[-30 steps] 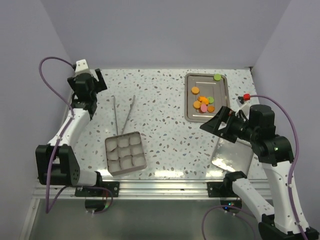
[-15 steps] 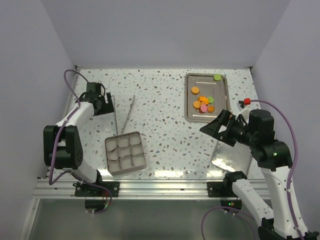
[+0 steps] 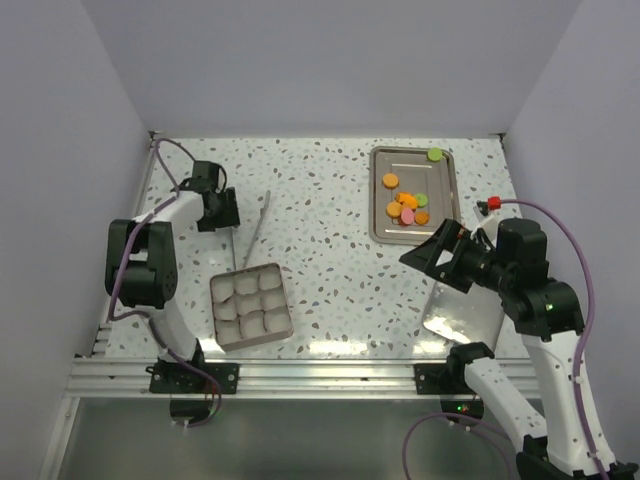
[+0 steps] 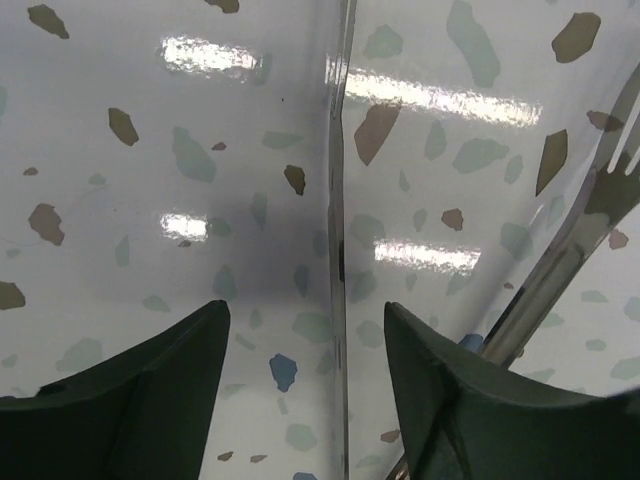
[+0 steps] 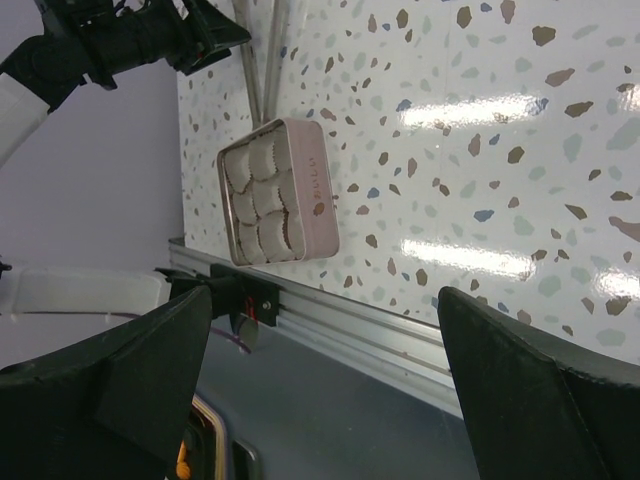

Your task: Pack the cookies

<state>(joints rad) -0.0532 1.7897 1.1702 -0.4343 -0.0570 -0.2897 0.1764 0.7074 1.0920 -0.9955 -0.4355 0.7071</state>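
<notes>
Left gripper (image 4: 305, 390) open, straddling tongs (image 3: 247, 232) arm; centring advised before closing. Right gripper (image 5: 325, 375) open, empty. Cookies (image 3: 408, 206) untouched on tray (image 3: 447, 190).

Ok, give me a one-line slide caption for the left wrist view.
Left gripper open, straddling one arm of the metal tongs lying on the speckled table.

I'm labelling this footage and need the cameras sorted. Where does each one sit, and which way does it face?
Top external: above and behind the bases, looking down on the table, both arms, the tray of cookies.
Left wrist: on the left hand, facing straight down at the tongs; both fingers show.
Right wrist: on the right hand, looking across at the tin; fingers show.
Shared: top and right wrist both show tin, tongs, left arm.
</notes>
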